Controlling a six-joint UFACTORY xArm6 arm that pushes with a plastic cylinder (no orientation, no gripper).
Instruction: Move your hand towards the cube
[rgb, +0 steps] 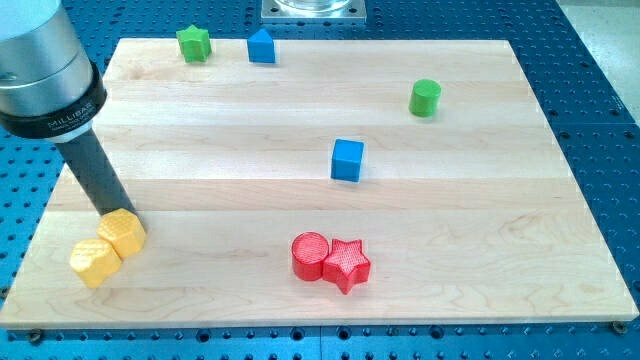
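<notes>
Resting my tip (112, 212) against top edge of yellow hexagon pair (108, 248) at surface (480, 250) 8 o'clock corner; no gripper fitted, rod only. Blue cube (347, 160) sits centre, well apart toward 3 o'clock; path between looks unobstructed.

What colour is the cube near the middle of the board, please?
Blue: the blue plastic cube shows clearly in the camera view.

My tip (113, 212) low, rod slanted

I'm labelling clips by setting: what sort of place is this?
Probably a robotics lab bench: a wooden board lies on a blue perforated table, with small coloured blocks like the blue cube and my tip.
</notes>
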